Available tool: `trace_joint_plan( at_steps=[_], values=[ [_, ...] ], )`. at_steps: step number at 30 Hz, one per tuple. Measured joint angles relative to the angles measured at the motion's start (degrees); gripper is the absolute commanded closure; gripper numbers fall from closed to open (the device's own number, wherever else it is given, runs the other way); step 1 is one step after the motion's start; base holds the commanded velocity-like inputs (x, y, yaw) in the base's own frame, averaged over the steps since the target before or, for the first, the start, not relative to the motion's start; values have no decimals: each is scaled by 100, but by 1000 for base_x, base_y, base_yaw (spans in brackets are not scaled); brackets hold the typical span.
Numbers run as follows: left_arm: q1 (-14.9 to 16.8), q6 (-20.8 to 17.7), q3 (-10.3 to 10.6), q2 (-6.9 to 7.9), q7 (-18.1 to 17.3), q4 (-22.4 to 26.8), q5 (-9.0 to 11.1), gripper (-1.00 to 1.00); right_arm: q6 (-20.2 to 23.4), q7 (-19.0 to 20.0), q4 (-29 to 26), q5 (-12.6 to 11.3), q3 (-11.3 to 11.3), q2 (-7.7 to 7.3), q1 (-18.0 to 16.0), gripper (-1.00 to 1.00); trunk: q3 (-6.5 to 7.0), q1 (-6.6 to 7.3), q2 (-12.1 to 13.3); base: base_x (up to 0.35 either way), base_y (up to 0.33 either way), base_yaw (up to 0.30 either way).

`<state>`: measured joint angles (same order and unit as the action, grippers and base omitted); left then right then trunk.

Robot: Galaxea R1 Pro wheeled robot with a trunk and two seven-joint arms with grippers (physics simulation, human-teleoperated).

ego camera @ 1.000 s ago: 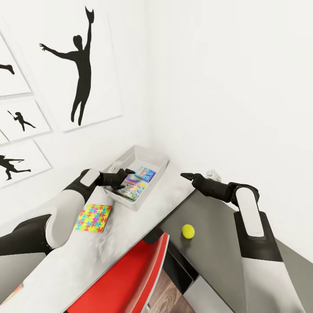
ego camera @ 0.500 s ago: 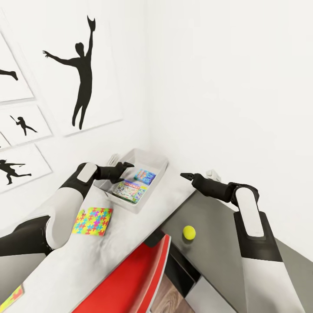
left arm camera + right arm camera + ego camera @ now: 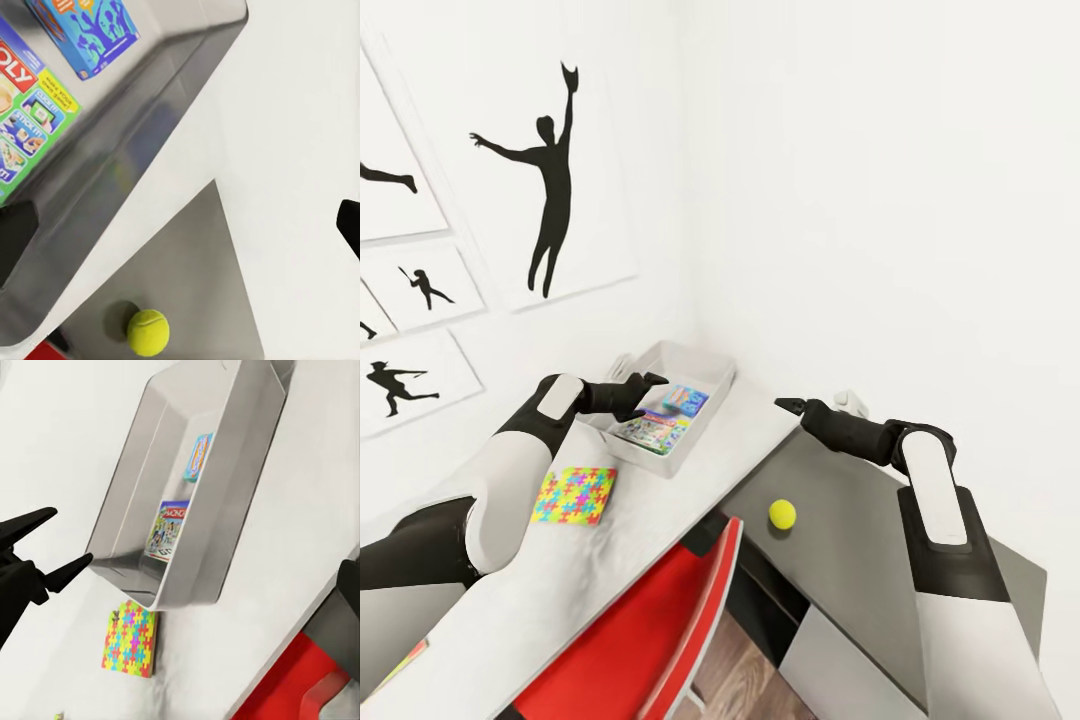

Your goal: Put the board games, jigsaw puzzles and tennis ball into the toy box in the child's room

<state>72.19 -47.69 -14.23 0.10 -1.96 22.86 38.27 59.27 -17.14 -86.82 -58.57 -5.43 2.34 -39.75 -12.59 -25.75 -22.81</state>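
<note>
Two board games lying in the toy box [image 3: 712,362] at the far corner of the table [image 3: 600,570]: small blue game [image 3: 687,400] farther in, green-edged game [image 3: 652,428] nearer. Left gripper [image 3: 644,385] hovering above the box's left rim, fingers parted, holding nothing. Jigsaw puzzle [image 3: 575,495] flat on the pale top, just near of the box, beside the left forearm — closest arm, reachable by drawing back and down. Tennis ball [image 3: 782,514] on the lower dark section, near of the right gripper [image 3: 788,405], whose fingers appear spread and empty. Red chair [image 3: 650,640] tucked below, clear of both reaches.
</note>
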Motion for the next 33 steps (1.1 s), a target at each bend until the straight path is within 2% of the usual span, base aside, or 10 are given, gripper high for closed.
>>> trace_joint_plan(
  at_steps=[10, 24, 33],
  values=[
    [0, -6, -3, -7, 1, 1, -2, -100, 0, -3, 2, 5, -1, -3, 0, -100, 87, -1, 1, -104, 74, -36],
    [-9, -9, -1, -8, 4, 6, -2, -100, 9, -3, 2, 4, -4, -2, 0, -100, 97, 0, 1, -17, 9, -1],
    [-22, -15, 2, -1, 4, 4, -2, -100, 2, 6, 2, 1, -1, 4, 0, -100, 155, -3, 1, -262, 0, -67]
  ],
)
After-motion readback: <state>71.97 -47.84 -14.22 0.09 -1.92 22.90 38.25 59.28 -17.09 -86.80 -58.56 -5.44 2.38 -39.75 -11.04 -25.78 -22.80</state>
